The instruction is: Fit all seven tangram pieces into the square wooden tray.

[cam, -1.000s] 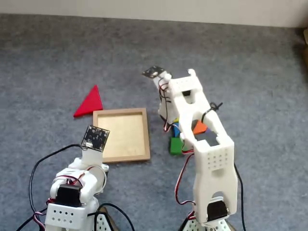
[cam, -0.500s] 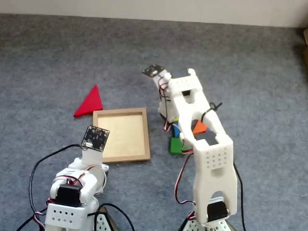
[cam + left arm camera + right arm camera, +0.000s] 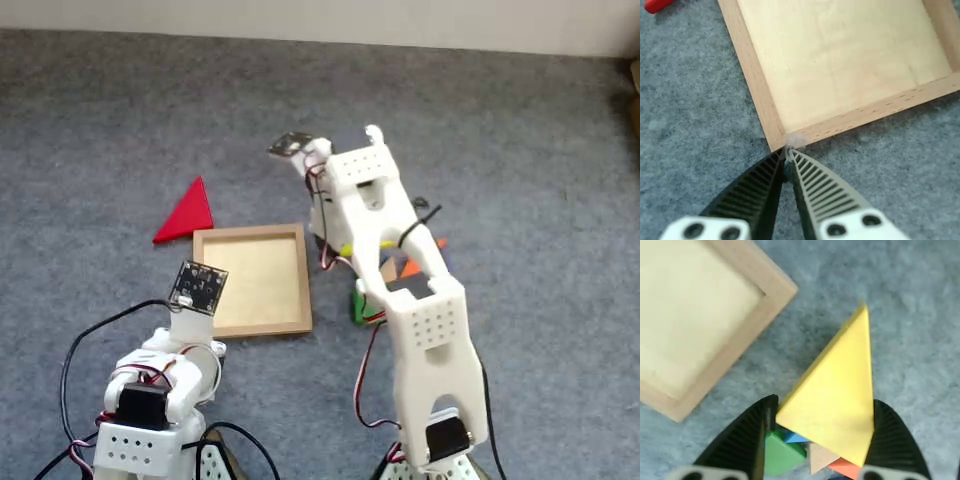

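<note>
The square wooden tray (image 3: pixel 304 282) lies empty on the grey carpet, and one of its corners (image 3: pixel 780 290) appears in the right wrist view. My right gripper (image 3: pixel 820 415) is shut on a yellow triangle (image 3: pixel 835 390), held just beside that corner and above a small heap of pieces: green (image 3: pixel 782 452), blue (image 3: pixel 792 436), tan (image 3: pixel 822 457) and orange (image 3: pixel 842 470). A red triangle (image 3: pixel 187 213) lies off the tray's far left corner. My left gripper (image 3: pixel 787 157) is shut and empty, its tips at the tray's near corner (image 3: pixel 777 142).
The green piece (image 3: pixel 358 303) and orange piece (image 3: pixel 410 268) peek out from under the right arm (image 3: pixel 385 230), right of the tray. Open carpet stretches across the far side and the far right.
The right arm has swung left and a little away from its base, bringing the yellow triangle closer to the tray. The left arm has kept still.
</note>
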Robot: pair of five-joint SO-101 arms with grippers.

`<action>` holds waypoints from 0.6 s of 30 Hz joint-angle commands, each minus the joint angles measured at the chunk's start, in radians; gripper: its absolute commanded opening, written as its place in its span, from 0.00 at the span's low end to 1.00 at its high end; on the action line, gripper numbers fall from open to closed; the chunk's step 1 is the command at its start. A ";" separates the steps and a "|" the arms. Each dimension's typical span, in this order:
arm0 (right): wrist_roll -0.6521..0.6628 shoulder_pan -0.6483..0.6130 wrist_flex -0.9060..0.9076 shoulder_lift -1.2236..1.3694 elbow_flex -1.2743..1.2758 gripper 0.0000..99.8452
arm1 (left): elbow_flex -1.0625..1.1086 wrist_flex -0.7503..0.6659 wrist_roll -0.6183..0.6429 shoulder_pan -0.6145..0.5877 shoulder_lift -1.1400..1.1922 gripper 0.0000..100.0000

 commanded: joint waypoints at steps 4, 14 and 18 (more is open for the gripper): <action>-0.094 -0.081 0.096 -0.019 -0.163 0.17 | 0.021 0.006 0.006 0.013 -0.048 0.01; -0.448 -0.223 0.097 -0.021 -0.213 0.17 | 0.021 0.006 0.006 0.013 -0.048 0.01; -0.592 -0.248 0.099 -0.021 -0.211 0.17 | 0.021 0.006 0.006 0.013 -0.048 0.01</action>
